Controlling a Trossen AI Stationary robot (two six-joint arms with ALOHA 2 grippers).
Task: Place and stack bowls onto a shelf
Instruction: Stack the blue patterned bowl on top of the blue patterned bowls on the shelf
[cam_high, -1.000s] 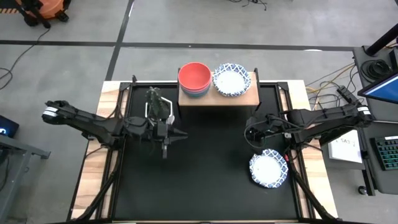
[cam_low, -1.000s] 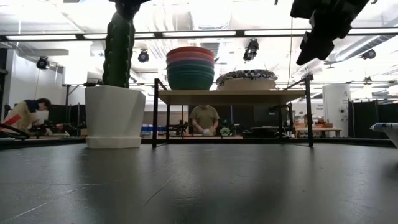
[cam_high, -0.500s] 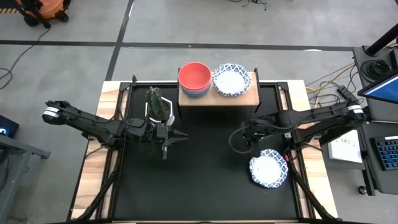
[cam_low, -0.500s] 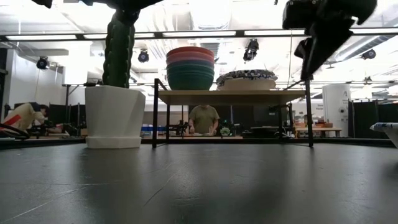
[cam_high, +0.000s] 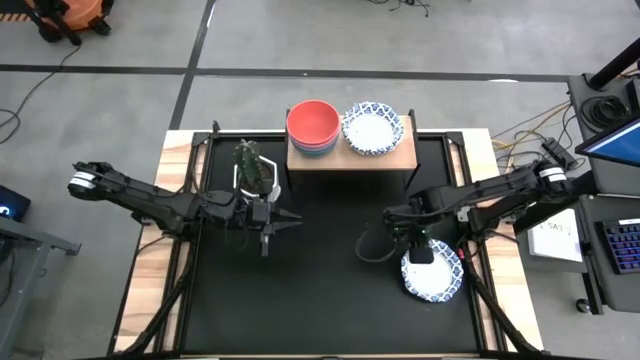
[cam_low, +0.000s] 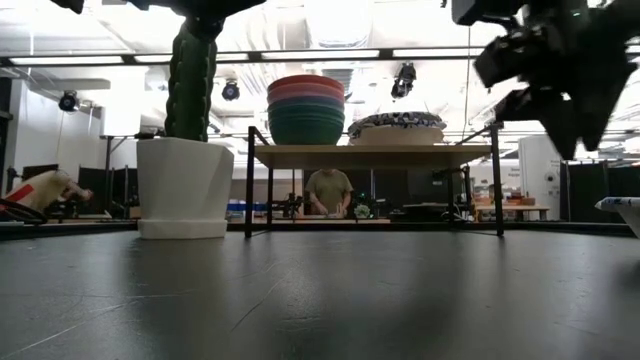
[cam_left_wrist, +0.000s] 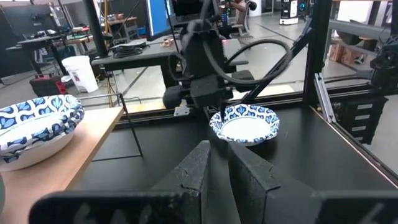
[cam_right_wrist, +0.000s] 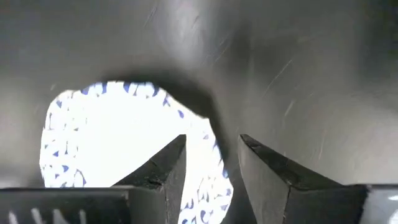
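Note:
The light-wood shelf holds a stack of plain bowls with the red one on top, and beside it patterned bowls. One more blue-and-white patterned bowl rests on its base on the black table, near the right edge. My right gripper hangs open above that bowl's rim, pointing down, with one finger on each side of the rim and clear of it. My left gripper waits shut above the table's left middle.
A white hexagonal cactus pot stands left of the shelf, close to my left arm. Open black tabletop lies between the two arms and toward the near edge. People are in the room beyond the table.
My right gripper has swung from beside the shelf's right front toward the table's near edge, tipping to point down, and now hovers lower over the patterned bowl on the table. The bowls have kept still, and my left arm has sunk slightly.

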